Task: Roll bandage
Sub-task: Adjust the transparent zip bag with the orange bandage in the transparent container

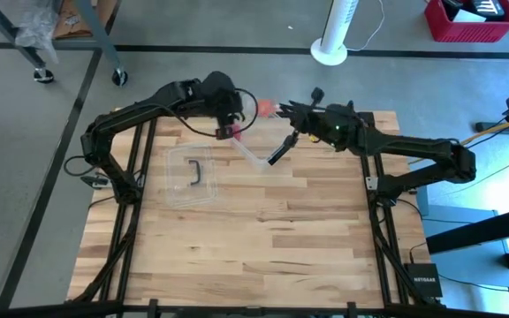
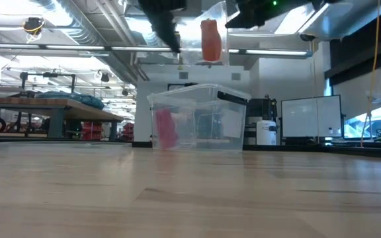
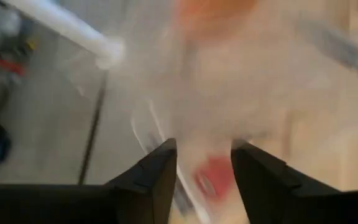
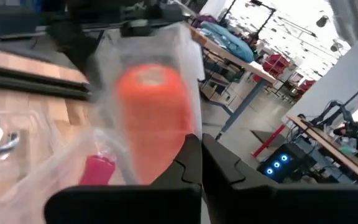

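Standing before the bandage, clear box, bag overhead

one wooden table. two dark arms, two grippers: left gripper, right gripper. one clear plastic bag with one orange-red lump inside. one red bandage. one clear box with one dark handle. one white fan base. one red crate.

A workshop hall: exposed ceiling ducts, long workbenches (monitors behind).
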